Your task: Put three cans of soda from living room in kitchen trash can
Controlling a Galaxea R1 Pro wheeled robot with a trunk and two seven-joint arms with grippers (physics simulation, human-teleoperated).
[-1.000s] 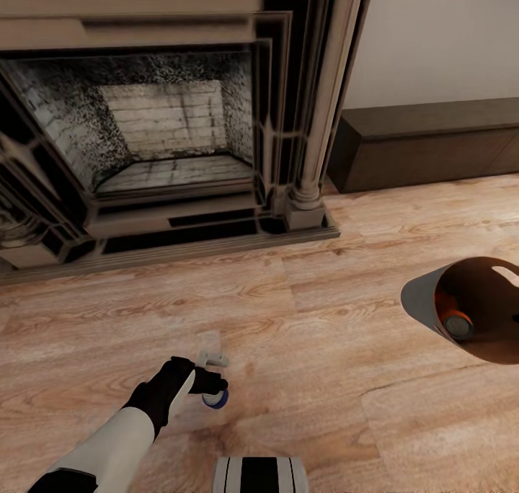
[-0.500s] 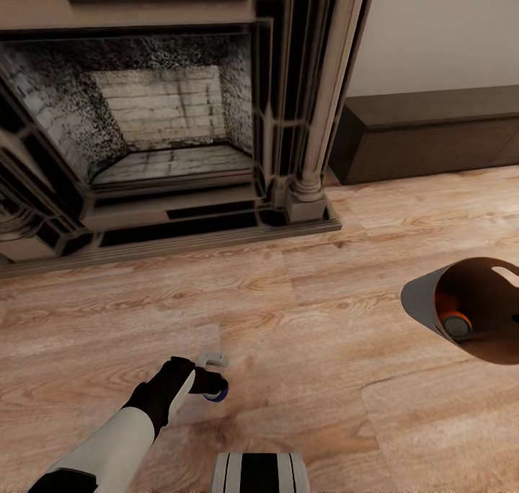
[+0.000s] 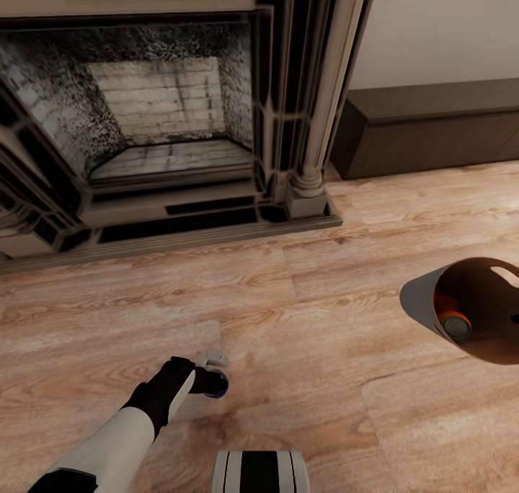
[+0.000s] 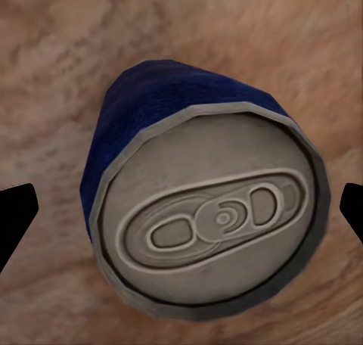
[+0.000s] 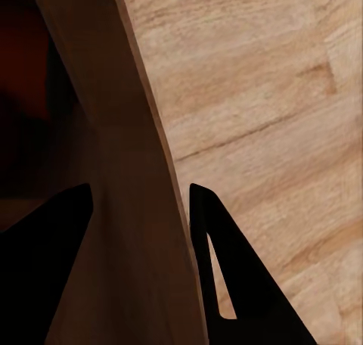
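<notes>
Reaching low in the frame's lower left, the left end effector (image 3: 214,372) hangs spread around the upright blue soda can (image 3: 217,385) on the wood floor (image 3: 310,378), fingers flanking without touching; the right arm is well apart.

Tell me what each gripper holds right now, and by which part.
Right gripper pinches the rim wall of the light-grey tapered trash can. Left gripper is open around the dark blue soda can, its fingertips clear of the sides: nothing held.
</notes>
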